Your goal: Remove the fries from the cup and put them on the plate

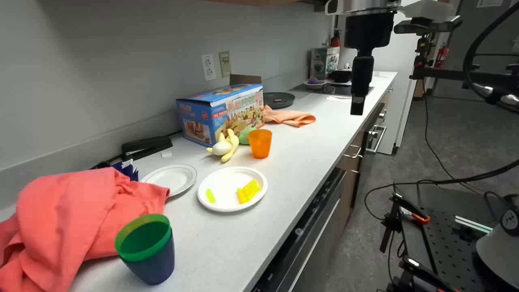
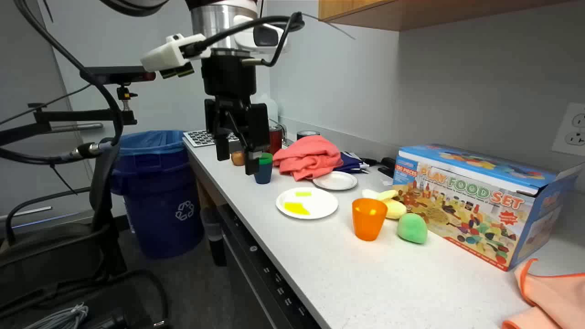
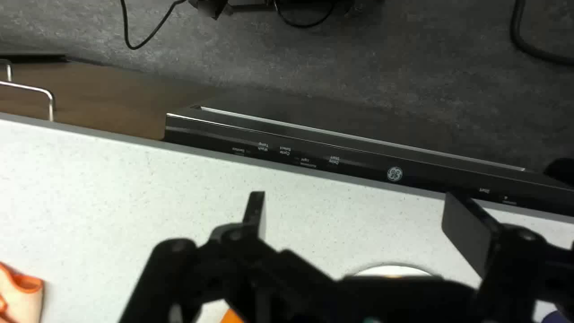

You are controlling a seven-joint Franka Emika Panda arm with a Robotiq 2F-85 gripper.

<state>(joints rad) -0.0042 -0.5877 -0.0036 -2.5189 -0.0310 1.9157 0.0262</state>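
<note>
My black, two-fingered gripper (image 2: 236, 157) has flat, rectangular dark fingertips (image 3: 466, 233); I also wear a shiny silver metal collar (image 2: 208, 23), a rounded white housing (image 2: 244, 42) and a thick black cable (image 2: 296, 20).

The counter (image 1: 300, 148) bears plate (image 1: 225, 181), orange cup (image 1: 260, 144), box (image 1: 221, 115), cloths (image 1: 87, 211).

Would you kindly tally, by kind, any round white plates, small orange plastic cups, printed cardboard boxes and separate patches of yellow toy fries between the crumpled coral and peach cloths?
Round white plates: 2
Small orange plastic cup: 1
Printed cardboard box: 1
Patches of yellow toy fries: 2 (too blurred to count singly)
Total: 6
</note>
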